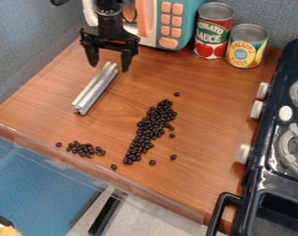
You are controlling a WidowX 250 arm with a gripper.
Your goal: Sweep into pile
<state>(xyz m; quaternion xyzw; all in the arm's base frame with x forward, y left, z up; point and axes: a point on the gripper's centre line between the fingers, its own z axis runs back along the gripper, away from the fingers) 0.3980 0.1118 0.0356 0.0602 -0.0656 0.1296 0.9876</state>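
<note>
One black two-finger gripper [110, 67], far left; fingers stand spread at the silver grooved bar's [95, 88] far end. Black oval beans [152, 126]: a long central heap, a smaller near-left cluster, strays. Two metal cans, far right: red [212, 34] and yellow-blue [246, 46] labels carry print.
</note>
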